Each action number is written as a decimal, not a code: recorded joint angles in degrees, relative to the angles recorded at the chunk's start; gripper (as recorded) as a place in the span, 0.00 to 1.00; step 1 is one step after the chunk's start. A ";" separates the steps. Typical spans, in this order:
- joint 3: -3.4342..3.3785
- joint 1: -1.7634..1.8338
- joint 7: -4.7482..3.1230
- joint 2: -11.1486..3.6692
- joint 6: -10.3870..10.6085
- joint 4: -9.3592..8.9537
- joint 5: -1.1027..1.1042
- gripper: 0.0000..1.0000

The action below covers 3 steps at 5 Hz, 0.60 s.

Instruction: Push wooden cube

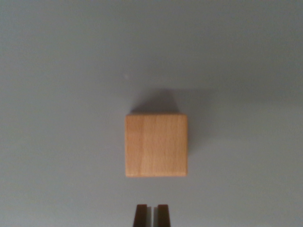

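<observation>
A light wooden cube point(156, 144) rests on a plain grey surface point(61, 94) near the middle of the wrist view, its top face square to the camera. Its shadow falls on the side away from the gripper. My gripper point(152, 213) shows at the bottom edge as two dark fingertips point(141, 215) standing close together with only a thin slit between them. The tips sit just below the cube's near edge, apart from it by a small strip of grey surface, and hold nothing.
Only the grey surface surrounds the cube on every side; no other objects or edges show in the wrist view.
</observation>
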<state>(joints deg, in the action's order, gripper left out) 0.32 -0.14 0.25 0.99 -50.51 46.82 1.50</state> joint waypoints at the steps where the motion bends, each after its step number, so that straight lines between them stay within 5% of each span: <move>1: 0.05 -0.07 0.10 0.12 2.48 -2.51 0.21 0.00; 2: 0.05 -0.07 0.10 0.12 2.48 -2.51 0.21 0.00; 3: 0.09 -0.14 0.19 0.24 4.86 -4.92 0.41 0.00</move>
<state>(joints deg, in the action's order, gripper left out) 0.41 -0.28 0.43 1.24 -45.64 41.90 1.91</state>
